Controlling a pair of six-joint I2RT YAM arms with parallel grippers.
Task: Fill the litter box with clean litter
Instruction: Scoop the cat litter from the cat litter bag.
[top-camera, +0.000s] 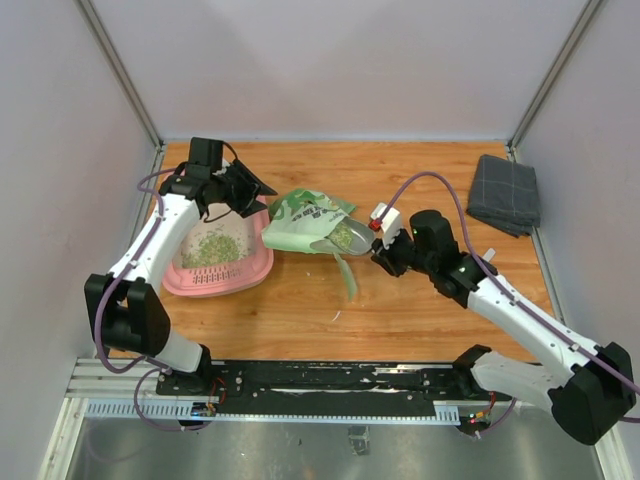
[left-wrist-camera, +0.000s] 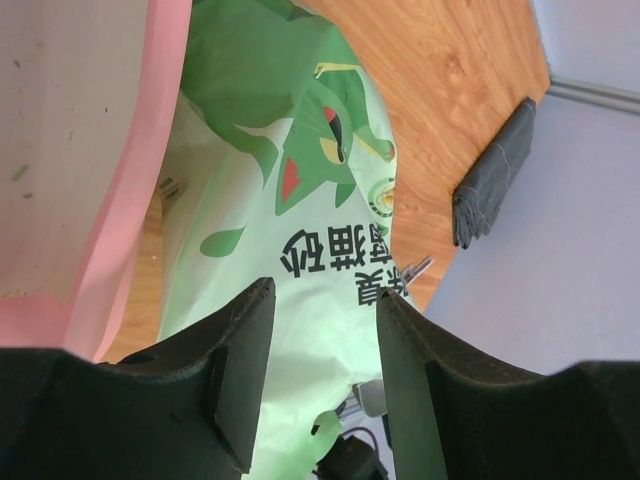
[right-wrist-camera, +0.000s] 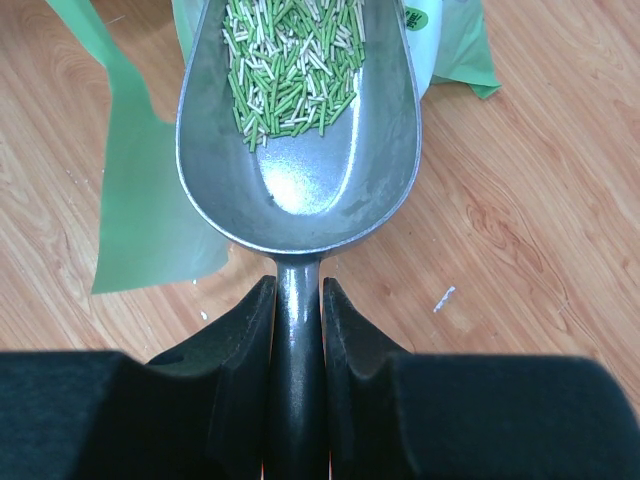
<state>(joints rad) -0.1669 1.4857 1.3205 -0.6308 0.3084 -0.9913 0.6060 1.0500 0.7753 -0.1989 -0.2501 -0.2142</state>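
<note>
Right wrist view: the right claw (right-wrist-camera: 298, 285) is clamped shut on the thin handle of the scoop (right-wrist-camera: 300, 190), gripping just behind the bowl. The bowl is partly filled with green and pale litter (right-wrist-camera: 295, 60), and the load sits toward the front lip rather than back by the handle. Because of that, I judge the main care is to keep the nose level or slightly raised, since any dip would spill sticks onto the surface (right-wrist-camera: 520, 200), where a stray grain (right-wrist-camera: 445, 297) already lies. The scoop is at the mouth of the bag (top-camera: 305, 225), so it should lift clear of the loose green flap (right-wrist-camera: 140, 200) before moving sideways. The box (top-camera: 215, 285) stands beyond the bag, near the left arm, and already holds a thin patch of litter. The load should travel over the bag, cross the pink rim, and be tipped slowly by rolling the wrist over a bare cream area. The left claw (left-wrist-camera: 325, 290) hangs half open between the box and the bag; I see nothing pinched in it, though it sits close to the bag. The incoming scoop should give it room. The cloth (top-camera: 505, 195) lies well away.
</note>
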